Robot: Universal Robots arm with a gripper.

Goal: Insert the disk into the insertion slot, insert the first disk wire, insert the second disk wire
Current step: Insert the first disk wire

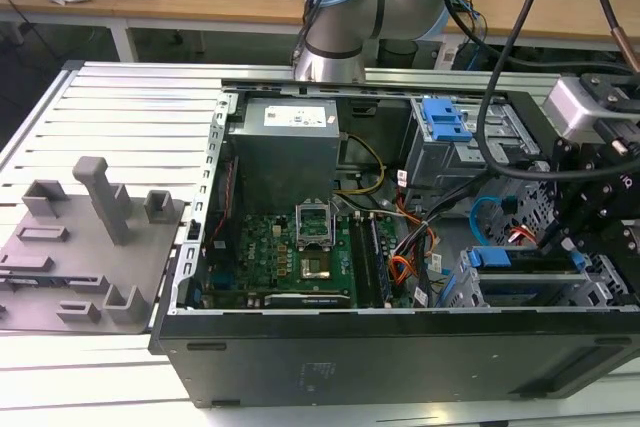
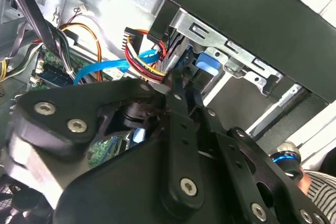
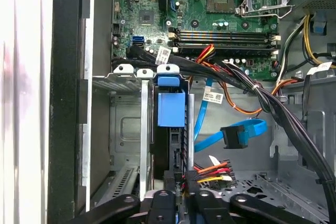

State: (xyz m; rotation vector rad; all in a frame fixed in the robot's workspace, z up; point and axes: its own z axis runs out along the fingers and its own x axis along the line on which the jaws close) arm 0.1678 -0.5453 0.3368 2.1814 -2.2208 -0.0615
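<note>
Disk (image 3: 170, 111) stood on edge inside the slot (image 3: 125, 129), fully within the grey perforated cage. Its blue frame end faced the motherboard (image 3: 210, 3).

My tool (image 3: 177, 195) was at the disk's other end, the end away from the motherboard, and just beside it. In the second wrist view the tool (image 2: 178, 90) reached in under the case rim, with the blue of the disk frame (image 2: 209, 61) just past its tip.

A black plug (image 3: 191, 174) carrying red, yellow and black wires (image 3: 212, 170) sat right at the tool's tip, against the disk's end. I could not tell whether that plug was seated in the disk. A blue cable (image 3: 247, 129) hung loose nearby, its own plug apart from the disk.

Tool state: nearly closed, most likely pinching something; I could not tell whether that was the plug, as my own linkage covered the tip.

In the exterior view my tool (image 1: 570, 239) pointed down into the open computer case (image 1: 400, 357) at the exterior view's right end, directly over the disk's end. My arm (image 1: 350, 7) rose behind the far side of the case, and its wrist reached across toward the exterior view's right. The case lay on its side on the desk (image 1: 120, 107).
</note>
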